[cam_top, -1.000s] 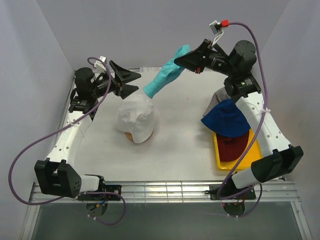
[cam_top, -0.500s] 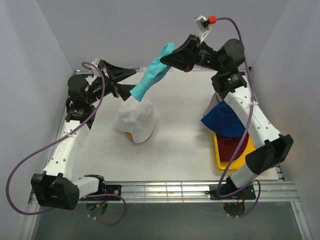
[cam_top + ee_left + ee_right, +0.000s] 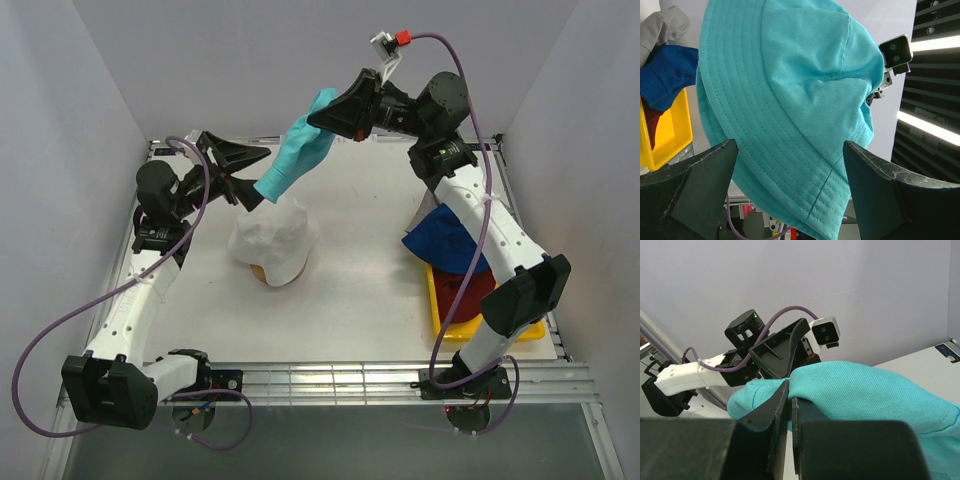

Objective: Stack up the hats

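Observation:
My right gripper (image 3: 322, 118) is shut on the crown edge of the teal hat (image 3: 297, 152), which hangs in the air over the table's far side. Its brim end dangles between the wide-apart fingers of my open left gripper (image 3: 264, 176), just above the white hat (image 3: 272, 236). The white hat covers the wooden stand (image 3: 262, 275). In the left wrist view the teal hat (image 3: 790, 85) fills the space above the left gripper (image 3: 790, 150), untouched by its fingers. The right wrist view shows the right gripper (image 3: 791, 395) pinching the teal cloth (image 3: 865, 390).
At the right, the navy hat (image 3: 452, 240) lies over the dark red hat (image 3: 466, 295) in the yellow tray (image 3: 503, 328), with a grey hat (image 3: 431, 207) peeking out behind. White walls enclose the table on three sides.
My right arm has swung left and up, carrying the teal hat. My left gripper has tilted up towards it, so the hat's brim now hangs between the left fingers.

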Controlling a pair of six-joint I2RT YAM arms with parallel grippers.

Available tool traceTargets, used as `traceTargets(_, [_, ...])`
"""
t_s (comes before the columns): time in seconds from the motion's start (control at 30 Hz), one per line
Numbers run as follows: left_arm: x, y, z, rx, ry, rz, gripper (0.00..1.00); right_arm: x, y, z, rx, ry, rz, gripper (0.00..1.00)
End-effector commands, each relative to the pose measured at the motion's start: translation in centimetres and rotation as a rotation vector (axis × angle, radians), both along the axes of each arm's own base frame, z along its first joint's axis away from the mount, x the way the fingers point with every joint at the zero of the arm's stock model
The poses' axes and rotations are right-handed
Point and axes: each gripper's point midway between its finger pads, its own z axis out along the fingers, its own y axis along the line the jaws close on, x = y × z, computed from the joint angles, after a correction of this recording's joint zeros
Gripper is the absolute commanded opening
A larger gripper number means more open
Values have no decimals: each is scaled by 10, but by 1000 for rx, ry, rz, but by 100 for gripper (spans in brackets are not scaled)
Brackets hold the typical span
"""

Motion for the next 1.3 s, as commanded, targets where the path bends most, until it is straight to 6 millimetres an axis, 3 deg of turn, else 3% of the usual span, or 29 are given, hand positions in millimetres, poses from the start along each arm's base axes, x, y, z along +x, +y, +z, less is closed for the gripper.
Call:
traceTargets(0.0, [-19,0,9,-12,-47,-19,96,-9,-1,30,51,-108,-18,8])
traceTargets(0.3, [-25,1,2,-14,-40,-20,96,1,3,17,11,-104,-47,8])
traceTargets(0.8, [-16,1,-2,-17,-31,-5,96,-14,16,-17,-87,-115,-43,8])
traceTargets(1.27, [-3,3,-15,13,-43,42,75,-32,8,-30,-131,-145,-4,8])
